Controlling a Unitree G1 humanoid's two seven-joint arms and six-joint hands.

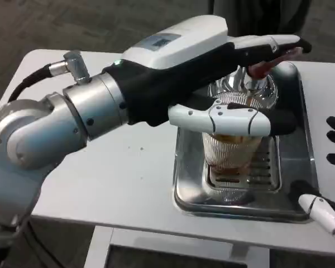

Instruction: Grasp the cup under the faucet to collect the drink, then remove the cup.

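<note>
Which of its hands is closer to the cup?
The left. The left hand is at the faucet's lever, above the cup on the tray. The right hand sits off at the tray's right edge, clear of the cup.

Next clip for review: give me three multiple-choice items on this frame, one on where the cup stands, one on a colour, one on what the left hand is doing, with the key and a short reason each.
1. Where is the cup?
A. On the bare table left of the tray
B. On the slotted grate in the metal tray, below the faucet
C. Lifted clear above the tray

2. What colour is the faucet's handle?
A. Red
B. Green
C. Yellow

3. What is the left hand doing?
A. Lying flat on the table
B. Hanging off the table edge
C. Reaching to the faucet's handle

Key: 1 B, the cup's base sits on the grate inside the tray. 2 A, a red lever shows under the upper fingers. 3 C, fingers are at the lever, above the cup; the right hand waits at the table's right edge.
</note>
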